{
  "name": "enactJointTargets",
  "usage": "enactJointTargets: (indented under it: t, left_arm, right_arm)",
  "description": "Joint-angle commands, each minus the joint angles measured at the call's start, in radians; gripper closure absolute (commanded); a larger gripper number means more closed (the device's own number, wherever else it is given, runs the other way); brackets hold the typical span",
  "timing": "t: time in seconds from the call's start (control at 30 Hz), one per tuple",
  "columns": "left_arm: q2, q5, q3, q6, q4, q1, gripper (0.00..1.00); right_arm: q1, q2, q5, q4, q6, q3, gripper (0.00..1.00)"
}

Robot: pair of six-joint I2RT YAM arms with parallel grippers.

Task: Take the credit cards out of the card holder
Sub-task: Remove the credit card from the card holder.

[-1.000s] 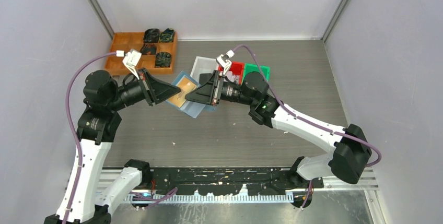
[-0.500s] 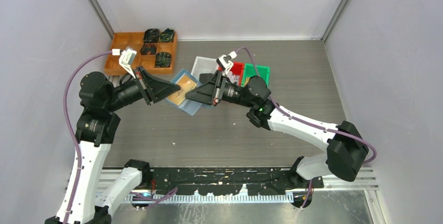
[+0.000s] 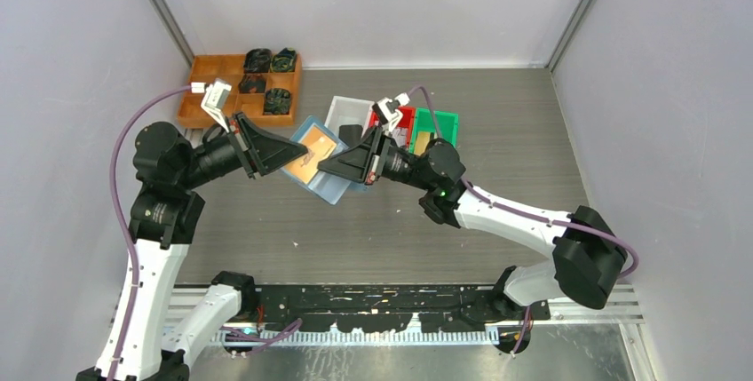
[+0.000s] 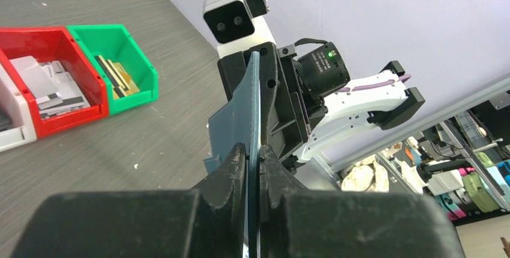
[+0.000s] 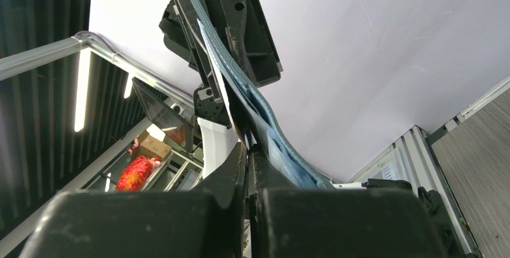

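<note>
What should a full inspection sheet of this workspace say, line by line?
Surface: grey wood-grain table, no damage seen.
Job's things: slate-blue soft card holder held between both grippers; tan-orange plastic credit card showing in it.
Clutter: white plastic bin, red plastic bin, green plastic bin; brown compartment tray with black parts.
Grippers: left gripper shut on the holder; right gripper shut, apparently on the card's edge.
Cables: purple cable looping off each wrist.
Surroundings: pale grey walls on three sides.

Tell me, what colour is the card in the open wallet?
Orange-tan. The card lies against the blue wallet; the top view shows it best.
</note>
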Motion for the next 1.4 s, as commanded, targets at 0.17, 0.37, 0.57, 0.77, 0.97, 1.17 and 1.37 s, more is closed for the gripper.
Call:
enactJointTargets:
  t: [0.17,0.37,0.57,0.77,0.97,1.17,1.37]
  left_arm:
    - [0.008,0.182,0.026,-0.059,0.006,-0.022,0.92]
    - [0.013,0.171,0.035,-0.069,0.010,-0.022,0.92]
    - [0.012,0.166,0.033,-0.085,0.019,-0.023,0.79]
    - [0.008,0.174,0.023,-0.107,0.038,-0.023,0.86]
    - [0.012,0.180,0.024,-0.130,0.057,-0.023,0.88]
    - [0.014,0.179,0.023,-0.147,0.072,-0.022,0.91]
    - [0.016,0.174,0.028,-0.155,0.079,-0.024,0.91]
  right_arm:
    - [-0.001,-0.090,0.097,0.001,-0.062,-0.037,0.97]
    - [-0.002,-0.126,0.104,-0.065,-0.097,-0.059,0.98]
    - [-0.002,-0.133,0.099,-0.132,-0.123,-0.041,0.98]
    - [-0.001,-0.128,0.093,-0.138,-0.125,-0.033,0.99]
    - [-0.002,-0.142,0.095,-0.145,-0.135,-0.049,0.99]
    - [-0.002,-0.157,0.097,-0.147,-0.140,-0.067,0.99]
    - [-0.002,-0.161,0.091,-0.150,-0.138,-0.081,0.99]
